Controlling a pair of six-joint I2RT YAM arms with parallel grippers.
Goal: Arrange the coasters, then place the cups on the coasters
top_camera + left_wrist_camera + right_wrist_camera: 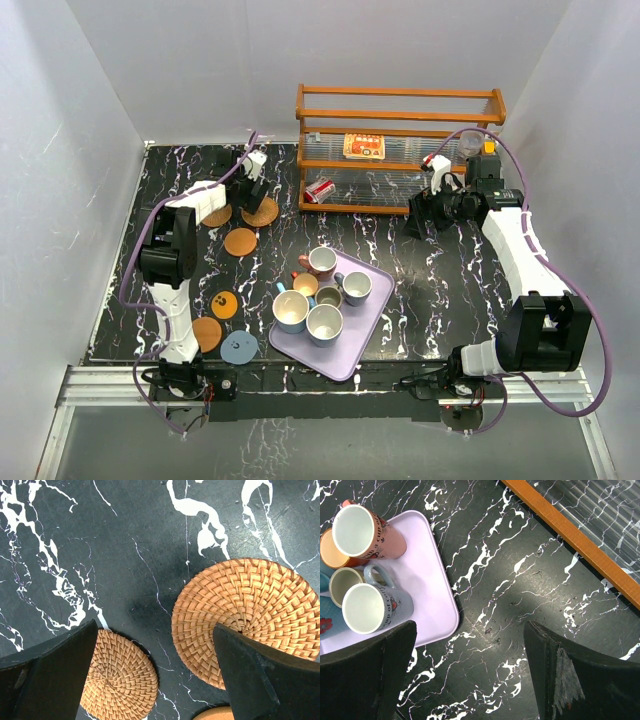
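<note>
None of the six mugs [324,324] had reached a coaster: all stood crowded together on the lilac tray [365,325] near the middle of the tabletop [440,290]. The coasters lay loose on the left side. Two woven rattan coasters [245,615] sat at the far end, close together but apart, with a plain orange coaster [240,241] just nearer. Well nearer again lay a dotted orange coaster [223,305], a second plain orange coaster [207,333] and a grey-blue coaster [238,348]. They made no clear row, so arranging looked barely begun, and every cup placement remained.

The left arm reached far, its left pincer [155,680] spread wide and empty, pointing down over the gap between the two rattan discs. The right arm stretched to the far right beside the wooden rack [400,92]. Its right pincer [470,680] was likewise spread and held nothing, hanging above bare tabletop just right of the tray.
</note>
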